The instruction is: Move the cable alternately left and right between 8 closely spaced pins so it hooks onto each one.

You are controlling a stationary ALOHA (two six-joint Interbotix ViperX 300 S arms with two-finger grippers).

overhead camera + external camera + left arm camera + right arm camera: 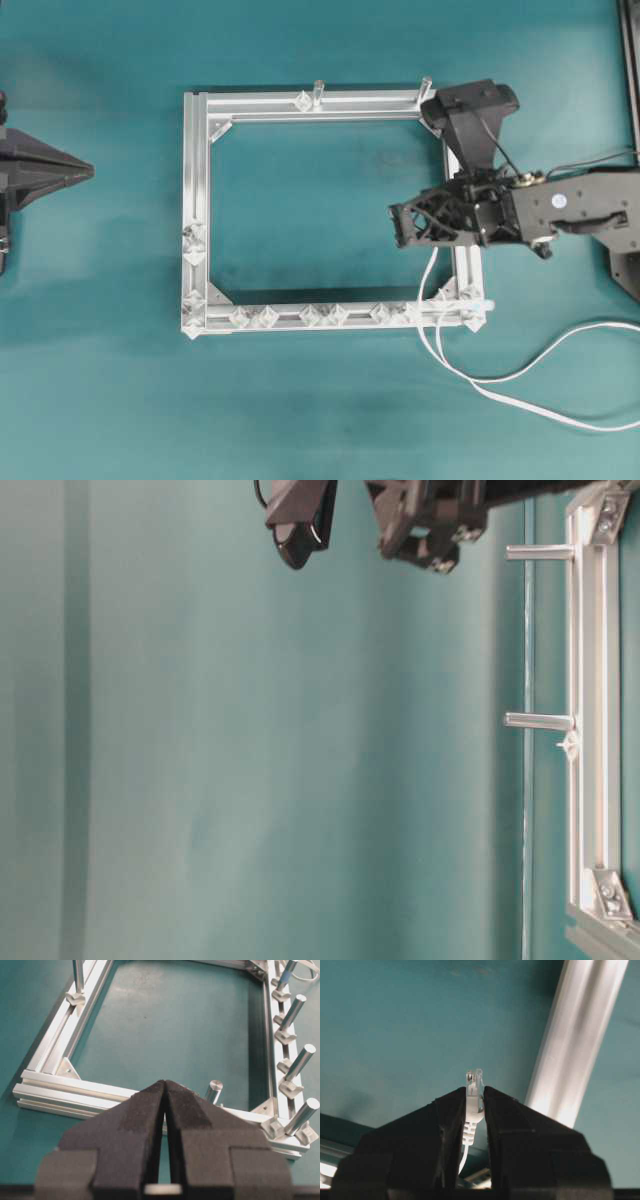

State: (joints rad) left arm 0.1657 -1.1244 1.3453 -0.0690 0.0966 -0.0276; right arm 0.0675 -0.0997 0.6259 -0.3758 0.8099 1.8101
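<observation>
My right gripper [398,222] hovers inside the silver frame [197,180], near its right rail. It is shut on the cable's small clear plug [473,1102], whose tip pokes out past the fingertips of the right gripper [474,1089]. The white cable [429,275] drops from the jaws and crosses the bottom rail near the right corner. It then loops over the table and leaves at the right edge. The pins [324,316] stand in a row along the bottom rail, and in the left wrist view a pin [291,1011] rises from its diamond base. My left gripper [165,1083] is shut and holds nothing, parked left of the frame [88,172].
Two taller grey posts [318,92] [424,88] stand on the frame's top rail. More diamond studs [193,248] sit on the left rail. The right arm's body [575,205] lies across the right rail, with a dark bracket [630,60] at the table's right edge.
</observation>
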